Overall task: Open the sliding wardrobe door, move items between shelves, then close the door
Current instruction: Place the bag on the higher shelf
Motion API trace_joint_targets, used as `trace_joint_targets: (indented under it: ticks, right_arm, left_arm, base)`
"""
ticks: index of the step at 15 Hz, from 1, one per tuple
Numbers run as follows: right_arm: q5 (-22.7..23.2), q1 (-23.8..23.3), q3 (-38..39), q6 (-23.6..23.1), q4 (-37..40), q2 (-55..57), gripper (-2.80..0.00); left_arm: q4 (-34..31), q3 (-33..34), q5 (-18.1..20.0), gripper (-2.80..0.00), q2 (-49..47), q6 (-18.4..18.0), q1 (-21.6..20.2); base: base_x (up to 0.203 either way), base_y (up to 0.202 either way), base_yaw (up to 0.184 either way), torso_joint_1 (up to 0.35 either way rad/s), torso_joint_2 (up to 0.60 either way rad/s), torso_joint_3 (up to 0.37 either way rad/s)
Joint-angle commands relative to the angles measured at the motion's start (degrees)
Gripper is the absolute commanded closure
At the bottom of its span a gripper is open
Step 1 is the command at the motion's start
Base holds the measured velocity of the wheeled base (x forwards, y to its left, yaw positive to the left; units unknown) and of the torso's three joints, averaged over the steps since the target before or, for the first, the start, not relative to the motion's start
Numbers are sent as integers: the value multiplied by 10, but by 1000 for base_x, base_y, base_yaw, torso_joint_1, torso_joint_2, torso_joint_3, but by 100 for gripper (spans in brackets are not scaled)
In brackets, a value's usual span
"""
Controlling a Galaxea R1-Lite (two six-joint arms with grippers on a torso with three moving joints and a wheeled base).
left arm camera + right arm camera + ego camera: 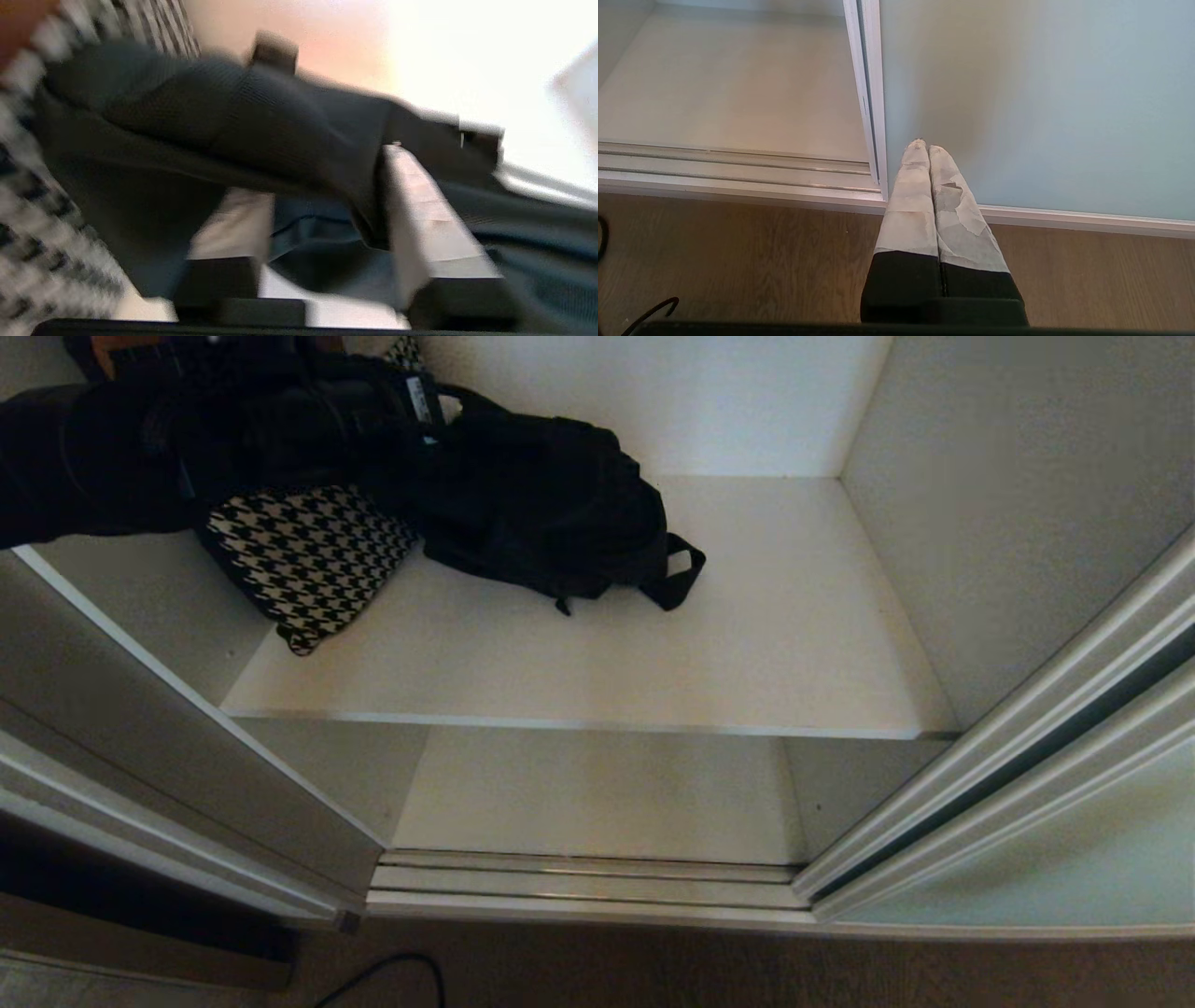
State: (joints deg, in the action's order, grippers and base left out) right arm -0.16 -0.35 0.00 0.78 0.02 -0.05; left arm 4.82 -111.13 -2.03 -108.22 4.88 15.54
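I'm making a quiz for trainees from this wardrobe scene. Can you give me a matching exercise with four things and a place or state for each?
Things:
1. black backpack
2. checked cushion
3. right tool
4. sliding door

Places or states:
A. fingers pressed together, near the floor
B. pushed aside at the right, wardrobe open
C. on the shelf, middle
D. on the shelf, at the left end

Pairs: 1-C, 2-D, 3-A, 4-B

A black backpack [551, 504] and houndstooth bag [308, 555] crowd the shelf's [747, 653] left; its right lies open.
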Motion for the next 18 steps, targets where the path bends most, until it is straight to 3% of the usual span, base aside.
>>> trace_joint_targets:
  ticks: [1,4,9,18]
  right_arm:
    - [0,0,1,0,0,0,0]
    - [0,0,0,0,0,0,0]
    - [0,1,1,0,1,0,0]
    - [0,0,1,0,1,0,0]
  left_arm:
    - [-23,3,5,-280,9,3,1]
    - [-42,31,3,-280,38,2,0]
    - [-106,138,9,-280,113,-1,1]
    - [-144,297,31,-280,186,18,2]
  base:
    - [0,0,0,0,0,0]
    - [0,0,0,0,0,0]
    - [0,0,0,0,0,0]
    - [0,0,0,0,0,0]
